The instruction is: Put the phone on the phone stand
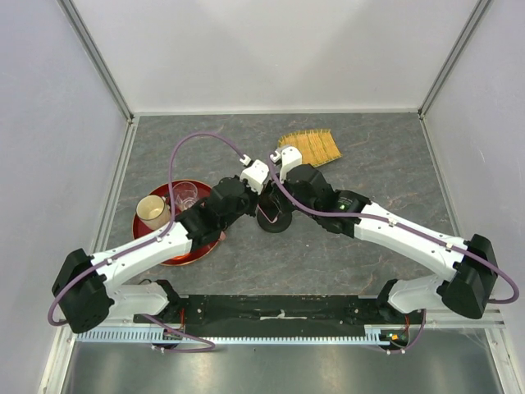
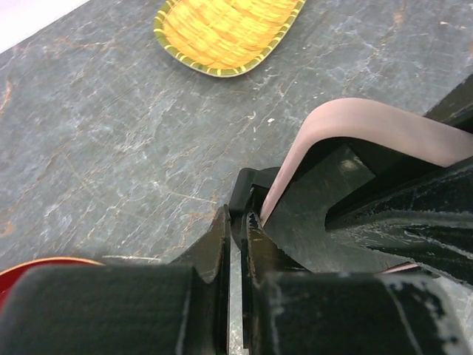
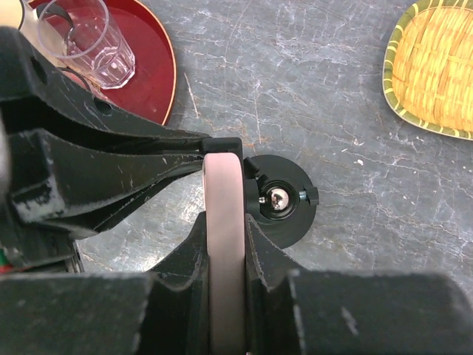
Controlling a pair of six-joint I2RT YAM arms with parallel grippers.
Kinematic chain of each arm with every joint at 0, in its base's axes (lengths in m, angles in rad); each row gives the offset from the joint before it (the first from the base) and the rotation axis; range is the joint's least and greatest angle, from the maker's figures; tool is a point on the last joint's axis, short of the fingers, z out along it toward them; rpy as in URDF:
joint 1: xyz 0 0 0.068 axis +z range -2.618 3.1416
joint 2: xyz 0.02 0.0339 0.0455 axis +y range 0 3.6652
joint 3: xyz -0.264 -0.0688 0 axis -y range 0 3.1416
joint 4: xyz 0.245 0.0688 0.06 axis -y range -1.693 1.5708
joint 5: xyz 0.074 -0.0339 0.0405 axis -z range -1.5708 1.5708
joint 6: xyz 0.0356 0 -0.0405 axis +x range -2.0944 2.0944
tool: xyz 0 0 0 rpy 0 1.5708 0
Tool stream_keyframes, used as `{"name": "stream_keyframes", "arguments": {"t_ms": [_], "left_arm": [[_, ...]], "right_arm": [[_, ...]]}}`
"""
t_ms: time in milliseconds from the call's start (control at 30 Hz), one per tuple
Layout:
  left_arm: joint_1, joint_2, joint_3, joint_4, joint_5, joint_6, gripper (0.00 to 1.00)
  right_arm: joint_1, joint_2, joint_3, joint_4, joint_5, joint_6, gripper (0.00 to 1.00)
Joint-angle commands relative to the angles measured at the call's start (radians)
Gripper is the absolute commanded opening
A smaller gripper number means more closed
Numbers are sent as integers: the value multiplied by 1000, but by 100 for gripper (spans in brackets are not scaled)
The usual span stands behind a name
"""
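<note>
my right gripper [image 3: 224,222] pinches the phone [image 3: 223,185] by its pink edges, upright over the phone stand [image 3: 284,222], mid-tabletop [image 3: 295,74] | my left gripper [image 2: 236,222] is shut beside the phone | risk: phone misses cradle, slides off, tips stand when I release

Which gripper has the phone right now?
The right gripper, clamped on the pink-edged phone at the phone stand; the left gripper is shut beside the stand's cradle.
</note>
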Motion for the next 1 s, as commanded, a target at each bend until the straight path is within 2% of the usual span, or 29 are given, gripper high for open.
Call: {"name": "stream_keyframes", "arguments": {"t_ms": [0, 100, 267, 400, 533, 700, 867, 900, 967], "left_arm": [[-11, -114, 3, -58, -349, -13, 2], [-49, -106, 15, -74, -369, -24, 2], [-54, -91, 59, -161, -345, -96, 2], [-64, -82, 81, -209, -342, -137, 2], [-104, -80, 104, -264, -403, -177, 2], [-110, -50, 191, -484, -458, -330, 2], [-110, -63, 234, -635, -460, -470, 2], [-110, -74, 237, -649, -457, -479, 3], [-112, -98, 237, -687, -449, -518, 12]], "right_arm": [[-75, 31, 44, -280, 542, -46, 0], [-48, 66, 88, -288, 565, -46, 0], [-21, 134, 133, -308, 582, -32, 0], [-20, 134, 125, -308, 554, -24, 0], [-20, 128, 117, -288, 467, -30, 0], [-20, 149, 113, -262, 363, -33, 0], [-20, 161, 107, -230, 283, -46, 0], [-23, 158, 101, -225, 274, -46, 0], [-26, 158, 91, -213, 244, -49, 0]]}}
